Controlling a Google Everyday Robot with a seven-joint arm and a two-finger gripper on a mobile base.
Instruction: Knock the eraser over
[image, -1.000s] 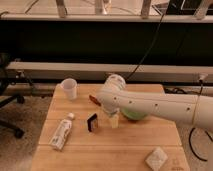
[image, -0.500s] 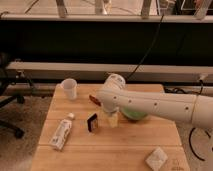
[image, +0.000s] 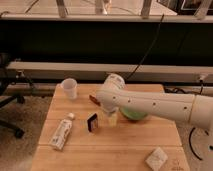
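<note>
The eraser (image: 92, 122) is a small dark block standing upright on the wooden table (image: 105, 150), left of centre. My white arm reaches in from the right, with its elbow above the table's middle. The gripper (image: 111, 118) hangs below the arm, just right of the eraser, with a small gap between them. The arm hides part of the gripper.
A white cup (image: 69, 88) stands at the back left. A white tube (image: 62, 133) lies at the front left. A green bowl (image: 133, 114) sits under the arm. A white packet (image: 156, 158) lies at the front right. A small reddish thing (image: 93, 98) lies behind the arm.
</note>
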